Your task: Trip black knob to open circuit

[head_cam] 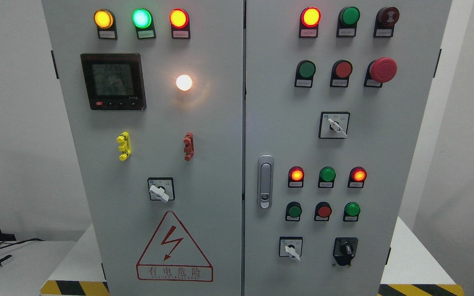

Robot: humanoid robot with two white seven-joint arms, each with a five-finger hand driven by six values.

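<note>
A grey electrical cabinet with two doors fills the head view. The black knob (pixel 346 249) sits at the lower right of the right door (pixel 385 144), on a black base, its pointer turned slightly left of straight up. Neither of my hands nor arms shows anywhere in the picture.
A white rotary switch (pixel 291 249) sits left of the black knob, another (pixel 335 126) higher up, a third (pixel 161 190) on the left door. A red mushroom button (pixel 382 69), lit lamps, a door handle (pixel 265 181) and a meter (pixel 113 81) are on the panel. Striped tape edges the platform (pixel 420 289).
</note>
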